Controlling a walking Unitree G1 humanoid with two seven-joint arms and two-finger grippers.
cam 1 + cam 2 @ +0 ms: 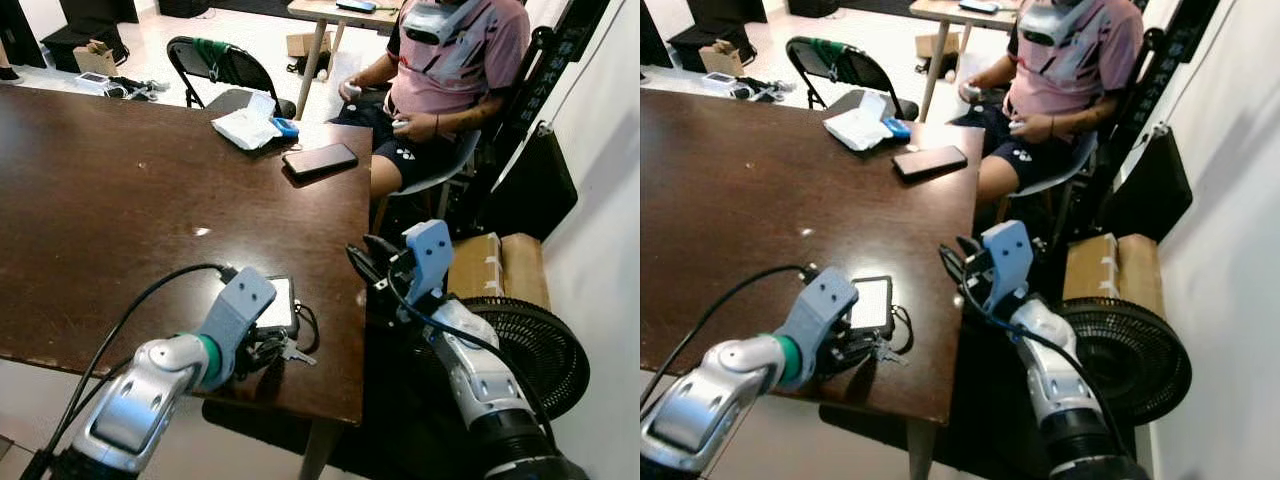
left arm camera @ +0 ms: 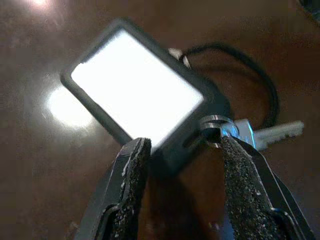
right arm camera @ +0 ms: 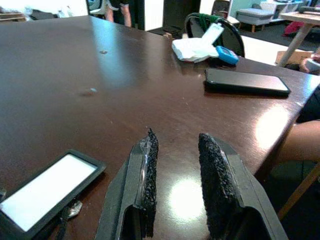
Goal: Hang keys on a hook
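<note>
Left wrist view shows the left gripper (image 2: 182, 145) with jaws open around a corner of the black tag (image 2: 137, 92) and key ring; the keys (image 2: 265, 132) lie on the table (image 1: 120, 200) near its front edge. Right gripper (image 3: 177, 150), jaws slightly apart and empty, hangs at the table's right edge. Farther off lies a phone (image 1: 319, 160), and a seated person (image 1: 450, 70) beyond.

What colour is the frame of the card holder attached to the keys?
Black, around a white face; the card holder shows best in the left wrist view.
</note>
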